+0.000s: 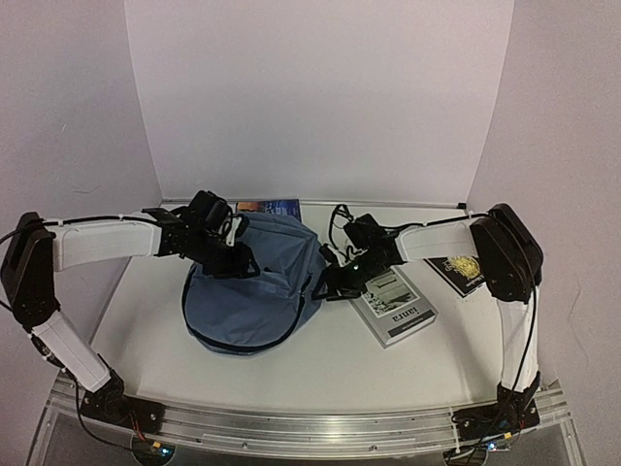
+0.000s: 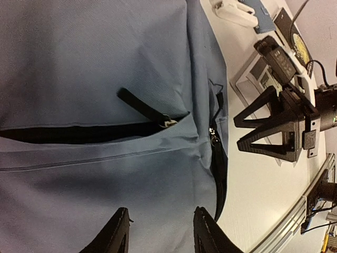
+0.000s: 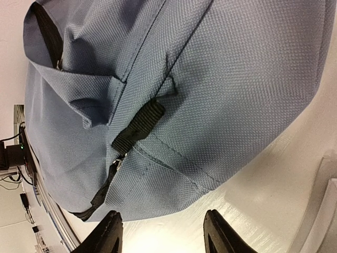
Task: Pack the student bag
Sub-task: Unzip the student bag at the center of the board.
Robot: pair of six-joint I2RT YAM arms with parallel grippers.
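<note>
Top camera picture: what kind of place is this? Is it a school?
Probably a robot lab bench, not a school. A left arm and a right arm are fixed to a metal rail, plain white panels box in the table, and a backpack and a book lie there.

Slate-blue student bag (image 1: 257, 296); black zippers (image 2: 79, 134)

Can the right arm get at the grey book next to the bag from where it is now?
Probably yes. The grey book lies flat and uncovered just right of the student bag, close by the right gripper, whose jaws stand open and empty.
</note>
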